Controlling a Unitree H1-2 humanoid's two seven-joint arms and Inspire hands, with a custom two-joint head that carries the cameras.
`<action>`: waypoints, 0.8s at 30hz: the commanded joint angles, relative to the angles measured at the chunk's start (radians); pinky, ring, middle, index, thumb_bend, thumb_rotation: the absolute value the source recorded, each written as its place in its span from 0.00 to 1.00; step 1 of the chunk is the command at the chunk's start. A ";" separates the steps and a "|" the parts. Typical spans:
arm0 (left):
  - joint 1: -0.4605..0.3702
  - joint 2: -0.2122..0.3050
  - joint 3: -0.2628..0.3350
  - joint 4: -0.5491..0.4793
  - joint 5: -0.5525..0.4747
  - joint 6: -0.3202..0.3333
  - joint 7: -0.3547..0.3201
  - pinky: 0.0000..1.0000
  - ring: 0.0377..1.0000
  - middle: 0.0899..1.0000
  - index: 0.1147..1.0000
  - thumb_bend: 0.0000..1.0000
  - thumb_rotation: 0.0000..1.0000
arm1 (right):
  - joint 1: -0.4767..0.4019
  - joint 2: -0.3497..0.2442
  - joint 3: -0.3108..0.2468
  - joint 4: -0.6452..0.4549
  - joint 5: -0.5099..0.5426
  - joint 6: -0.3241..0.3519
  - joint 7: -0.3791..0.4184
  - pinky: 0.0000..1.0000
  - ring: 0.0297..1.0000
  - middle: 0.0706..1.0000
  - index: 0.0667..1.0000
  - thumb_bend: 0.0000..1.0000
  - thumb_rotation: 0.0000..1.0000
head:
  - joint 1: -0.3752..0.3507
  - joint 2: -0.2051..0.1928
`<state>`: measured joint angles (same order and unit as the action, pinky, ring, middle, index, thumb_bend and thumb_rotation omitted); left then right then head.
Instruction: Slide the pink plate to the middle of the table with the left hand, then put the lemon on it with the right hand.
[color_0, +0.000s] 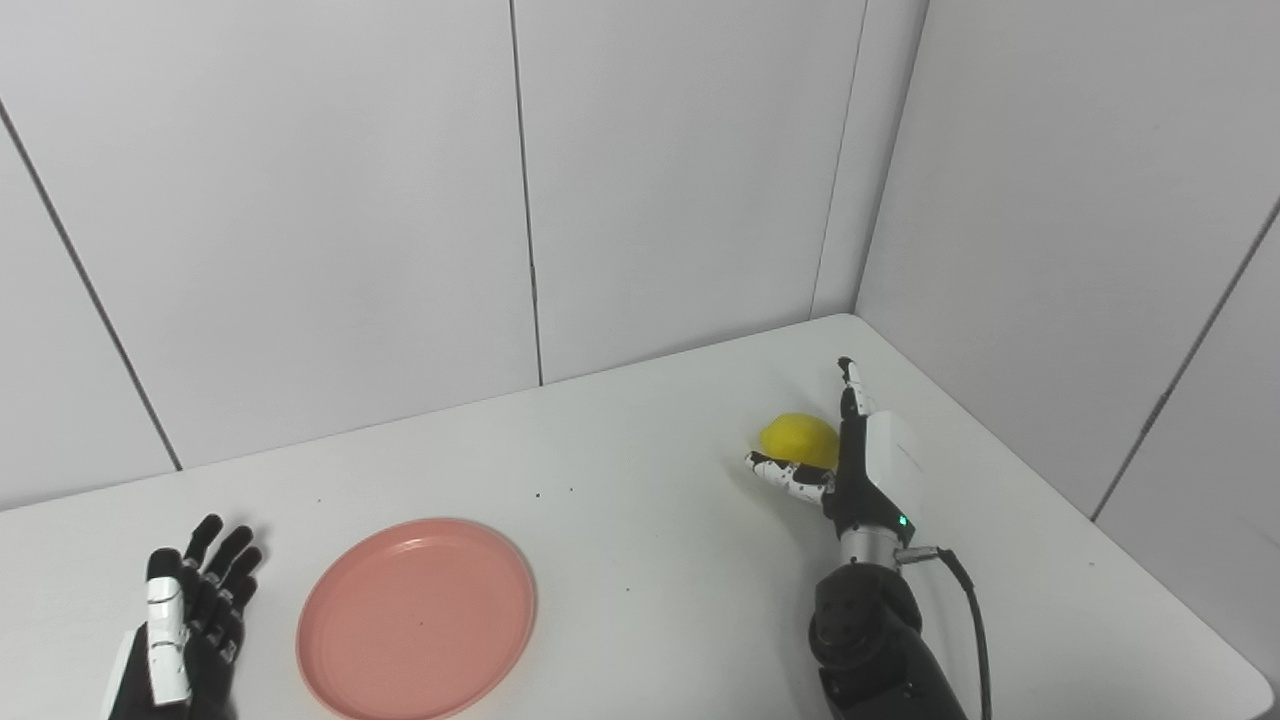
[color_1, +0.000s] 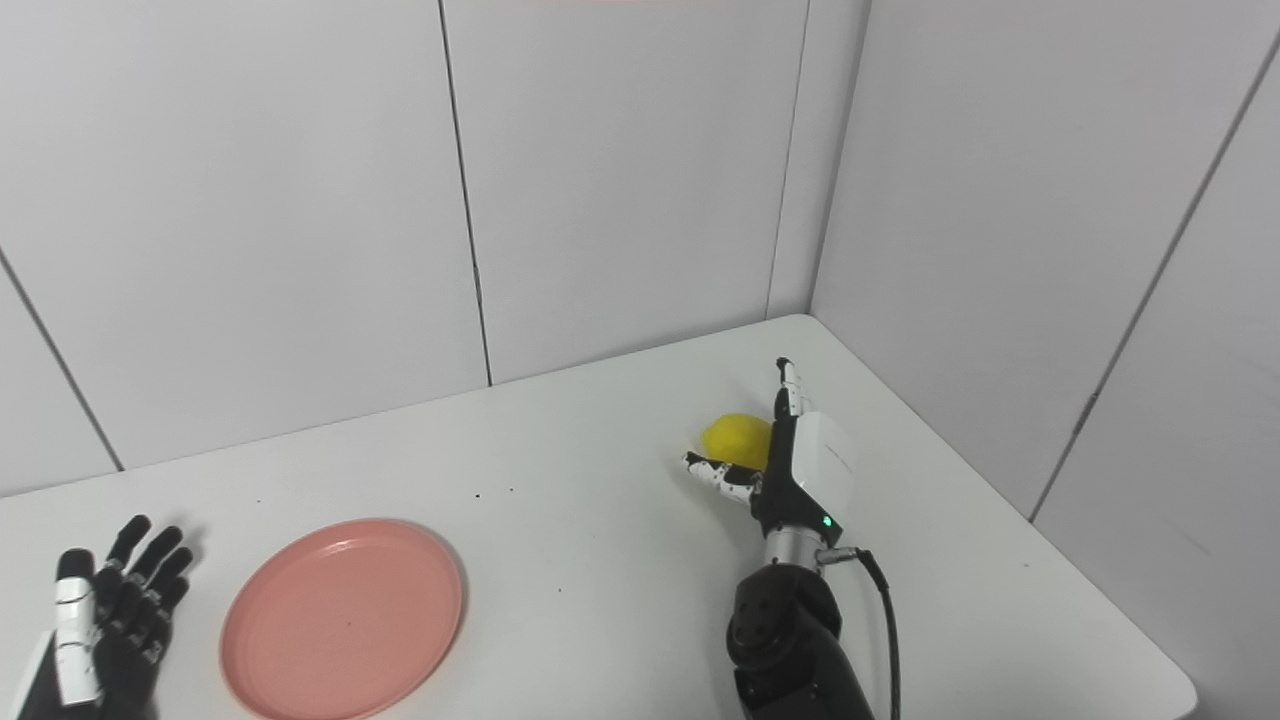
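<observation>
The pink plate (color_0: 417, 618) lies flat on the white bench (color_0: 640, 520) in the lower left of the frame with nothing in it, round with a shallow raised rim. Just left of it, apart from it, the left hand (color_0: 185, 630) has its fingers (color_0: 222, 555) spread and holds nothing. In the right middle of the frame the lemon (color_0: 798, 438), bright yellow and oval, sits on the bench beside the right hand (color_0: 850, 465), whose fingers (color_0: 852, 385) are opened around it; if they touch it I cannot tell.
</observation>
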<state>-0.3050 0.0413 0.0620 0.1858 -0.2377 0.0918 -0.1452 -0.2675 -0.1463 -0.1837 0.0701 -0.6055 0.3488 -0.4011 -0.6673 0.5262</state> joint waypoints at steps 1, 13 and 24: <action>-0.009 -0.003 -0.006 -0.020 0.006 0.007 0.001 0.99 0.93 0.91 0.92 0.62 1.00 | -0.042 -0.026 0.005 -0.008 0.002 0.011 -0.002 0.77 0.87 0.90 0.91 0.84 0.18 | 0.001 0.001; -0.003 -0.005 -0.012 -0.046 0.016 0.021 0.011 0.97 0.93 0.91 0.91 0.61 1.00 | -0.028 -0.044 0.026 0.026 0.029 -0.011 -0.020 0.71 0.81 0.83 0.83 0.76 0.03 | 0.003 0.003; 0.000 -0.010 -0.009 -0.049 0.021 0.018 0.005 0.98 0.94 0.92 0.92 0.60 1.00 | -0.034 -0.056 0.037 -0.024 0.025 0.057 0.013 0.25 0.44 0.63 0.69 0.52 0.00 | 0.011 0.002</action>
<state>-0.2936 0.0311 0.0574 0.1537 -0.2195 0.1190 -0.1384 -0.2676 -0.1778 -0.1472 0.0818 -0.5673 0.3940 -0.3843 -0.6581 0.5277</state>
